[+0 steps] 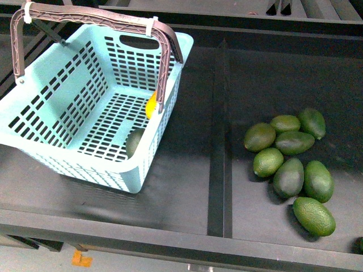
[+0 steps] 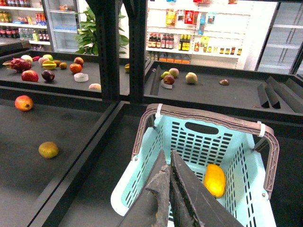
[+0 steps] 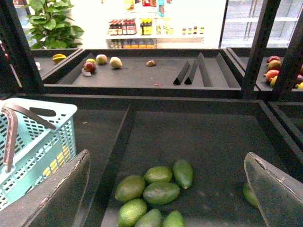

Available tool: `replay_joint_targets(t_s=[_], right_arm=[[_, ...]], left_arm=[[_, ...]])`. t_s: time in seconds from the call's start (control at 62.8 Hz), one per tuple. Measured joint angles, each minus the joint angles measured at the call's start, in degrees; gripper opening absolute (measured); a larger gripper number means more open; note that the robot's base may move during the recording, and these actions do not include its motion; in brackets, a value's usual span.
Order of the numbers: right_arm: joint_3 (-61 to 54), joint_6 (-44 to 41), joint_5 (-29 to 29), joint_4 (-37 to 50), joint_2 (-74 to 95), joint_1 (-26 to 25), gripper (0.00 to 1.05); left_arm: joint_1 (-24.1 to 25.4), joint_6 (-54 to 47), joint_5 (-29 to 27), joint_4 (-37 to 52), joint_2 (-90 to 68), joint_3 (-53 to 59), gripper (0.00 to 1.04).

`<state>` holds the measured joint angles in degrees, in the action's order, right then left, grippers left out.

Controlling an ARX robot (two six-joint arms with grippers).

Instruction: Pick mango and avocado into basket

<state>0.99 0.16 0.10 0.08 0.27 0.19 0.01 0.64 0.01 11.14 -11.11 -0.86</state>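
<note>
- Black shelf (image 1: 187, 187) under everything, a raised divider (image 1: 220, 170) running 12 to 6 down its middle in my front view.
- Basket (image 1: 51, 96), teal with slotted sides, sits at 10 o'clock of the front view, left of the divider; brown handles (image 1: 164, 62) stand up, white zip ties on them.
- Loose pile of avocados (image 1: 286, 161), about eight, at 3 to 4 o'clock, right of the divider, several touching.
- Mango (image 1: 151, 105) is inside the basket against its right wall; clear in my left wrist view (image 2: 214, 179), lying on the slotted floor.
- Avocado (image 1: 135, 141) is inside the basket too, near corner at 7 o'clock of the mango, seen mostly through the wall slots.
- My left gripper (image 2: 169, 163): fingers pressed together, nothing between them, above the basket's near rim.
- My right gripper (image 3: 165, 165): fingers spread wide, empty, over the avocado pile (image 3: 154, 194).
</note>
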Motion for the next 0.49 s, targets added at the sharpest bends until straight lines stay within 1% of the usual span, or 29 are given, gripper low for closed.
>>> replay_joint_targets(t_s=[0.08,0.127,0.159,0.493], right_arm=[[0.0,0.0,0.0,0.0,0.0,0.0,0.96],[0.0,0.0,0.0,0.0,0.0,0.0,0.96],[0.0,0.0,0.0,0.0,0.0,0.0,0.96],[0.0,0.0,0.0,0.0,0.0,0.0,0.96]], left_arm=[[0.0,0.0,0.0,-1.6,1.6,0.0,0.02],[0.0,0.0,0.0,-8.2,6.3,0.0,0.02],[0.0,0.0,0.0,-10.3,8.9,0.0,0.02],[0.0,0.0,0.0,-11.1,10.8,0.0,0.02]])
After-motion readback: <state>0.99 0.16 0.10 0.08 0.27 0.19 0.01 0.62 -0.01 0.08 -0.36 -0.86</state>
